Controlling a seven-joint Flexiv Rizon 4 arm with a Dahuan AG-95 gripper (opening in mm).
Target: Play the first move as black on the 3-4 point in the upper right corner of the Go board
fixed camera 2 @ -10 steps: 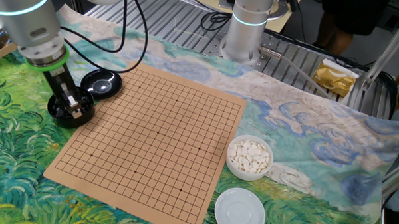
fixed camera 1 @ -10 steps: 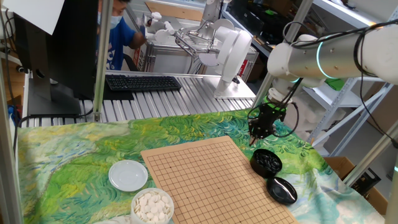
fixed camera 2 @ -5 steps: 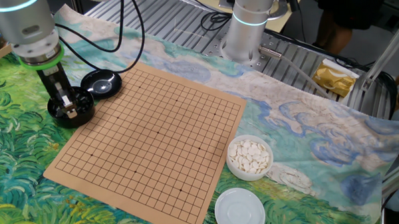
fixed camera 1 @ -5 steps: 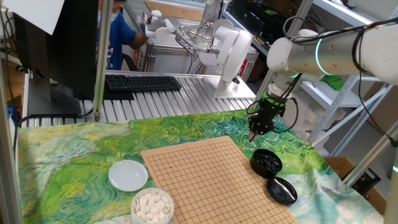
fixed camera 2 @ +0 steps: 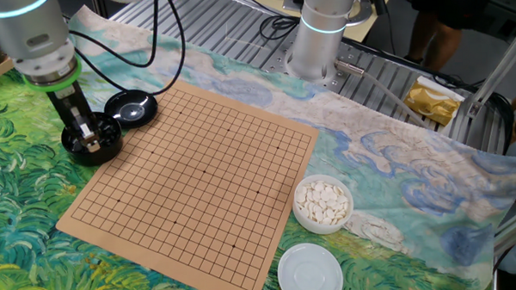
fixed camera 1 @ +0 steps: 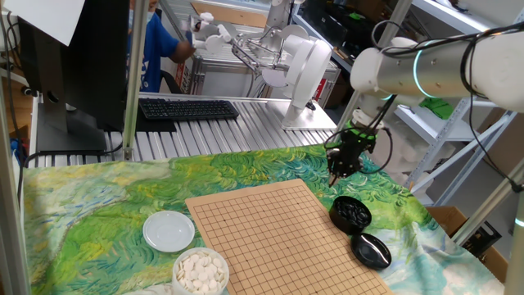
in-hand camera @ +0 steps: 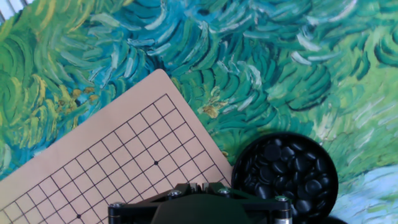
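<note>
My gripper [fixed camera 1: 332, 180] hangs just above the black bowl [fixed camera 1: 350, 214], which is full of black stones, beside the Go board's [fixed camera 1: 278, 242] far right corner. In the other fixed view the fingers [fixed camera 2: 87, 131] point down over that bowl [fixed camera 2: 93, 144]. The jaws are shut, and no frame shows whether a black stone sits between them. The hand view shows the board corner [in-hand camera: 112, 158] and the bowl [in-hand camera: 286, 171], with the gripper [in-hand camera: 194, 186] at the bottom edge. The star dot [in-hand camera: 155, 162] marks the corner region; the 3-4 point lies one line from it, and every crossing is bare.
The bowl's black lid [fixed camera 1: 371, 250] lies next to it. A bowl of white stones [fixed camera 1: 201, 271] and its white lid [fixed camera 1: 169, 230] stand at the board's other side. A painted cloth [fixed camera 2: 396, 157] covers the table. The arm's base [fixed camera 2: 319, 31] stands behind the board.
The gripper has lifted a little from the black bowl, still shut. Nothing on the board has changed.
</note>
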